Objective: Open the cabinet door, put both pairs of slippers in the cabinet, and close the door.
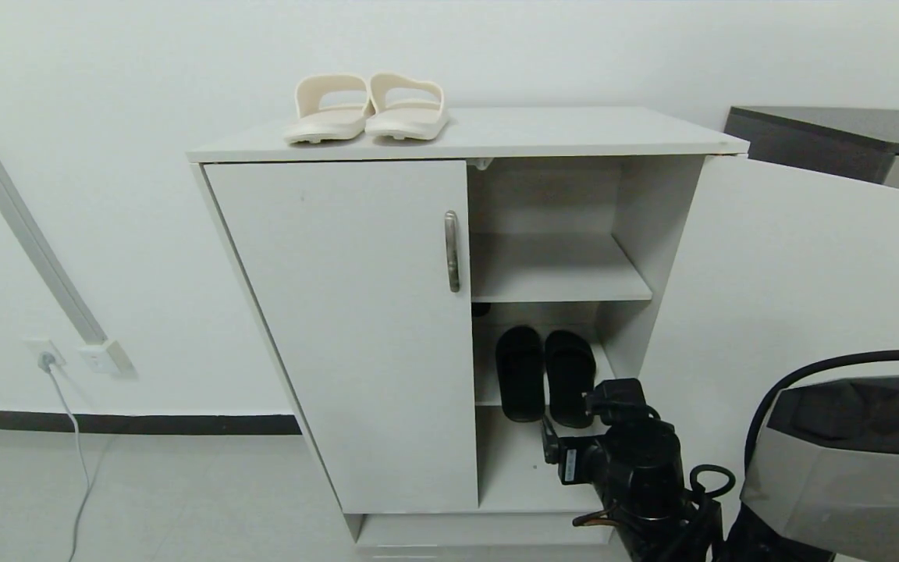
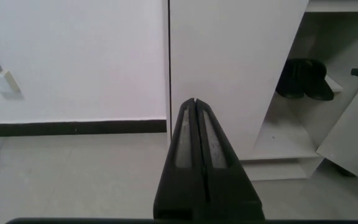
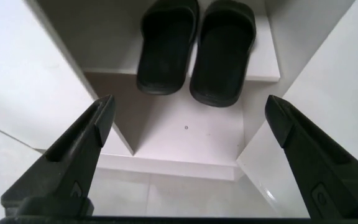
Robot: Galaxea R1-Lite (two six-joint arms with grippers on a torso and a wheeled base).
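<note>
A pair of cream slippers (image 1: 367, 109) rests on the white cabinet's top (image 1: 574, 129), toward its left end. The cabinet's right door (image 1: 793, 265) stands swung open; the left door (image 1: 340, 328), with a metal handle (image 1: 452, 250), is closed. Inside, a pair of black slippers (image 1: 547, 375) (image 3: 194, 50) (image 2: 304, 79) lies side by side on the lower shelf. My right gripper (image 3: 189, 109) (image 1: 612, 398) hangs open just in front of that shelf, apart from the black slippers, holding nothing. My left gripper (image 2: 194, 102) is shut and empty, low in front of the closed left door.
The upper shelf (image 1: 559, 273) and bottom shelf (image 1: 512, 468) inside are bare. A dark grey unit (image 1: 847, 133) stands behind the open door. A wall socket with a cable (image 1: 47, 361) sits low on the left wall, with open floor (image 1: 145, 499) below.
</note>
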